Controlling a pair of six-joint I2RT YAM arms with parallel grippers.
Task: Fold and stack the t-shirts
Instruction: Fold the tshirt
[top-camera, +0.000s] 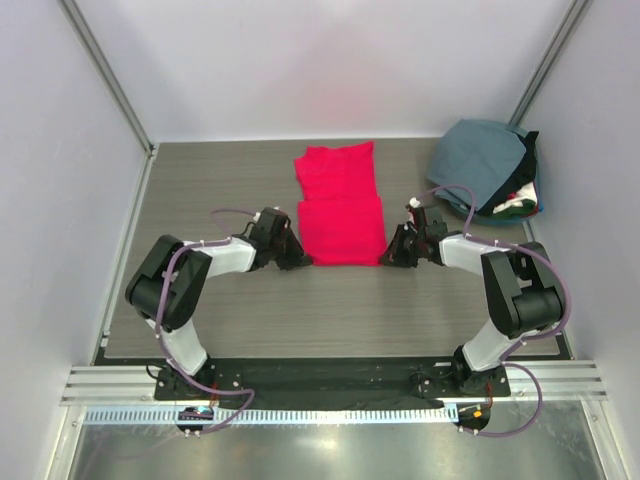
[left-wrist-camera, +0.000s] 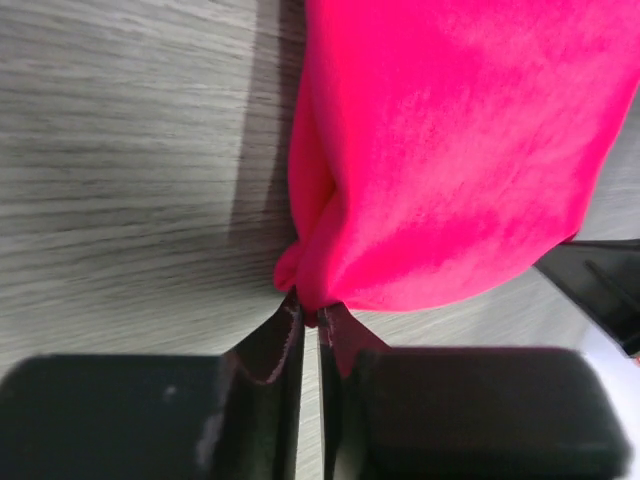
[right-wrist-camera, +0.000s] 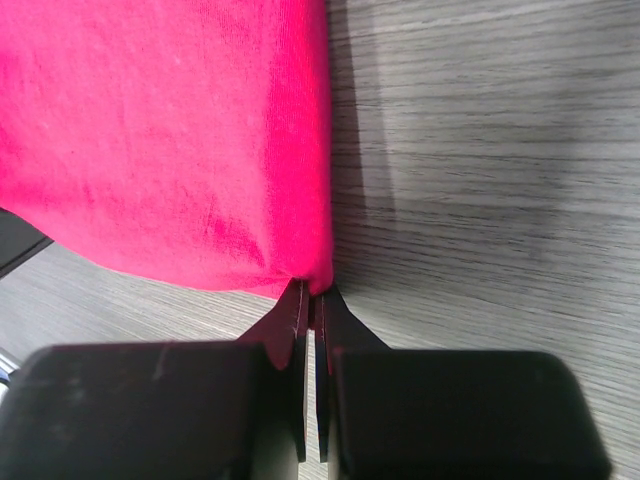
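Observation:
The bright red t-shirt (top-camera: 340, 205) lies partly folded in the middle of the grey table, its near part doubled over. My left gripper (top-camera: 298, 260) is shut on the shirt's near left corner; the left wrist view shows the red cloth (left-wrist-camera: 450, 150) pinched at the fingertips (left-wrist-camera: 290, 320). My right gripper (top-camera: 390, 257) is shut on the near right corner; the right wrist view shows the red cloth (right-wrist-camera: 170, 130) held between the fingertips (right-wrist-camera: 298, 305). Both corners sit low over the table.
A pile of other shirts (top-camera: 490, 170), slate grey-blue on top with dark, white and green cloth under it, lies at the back right against the wall. White walls close in the table (top-camera: 200, 200) on three sides.

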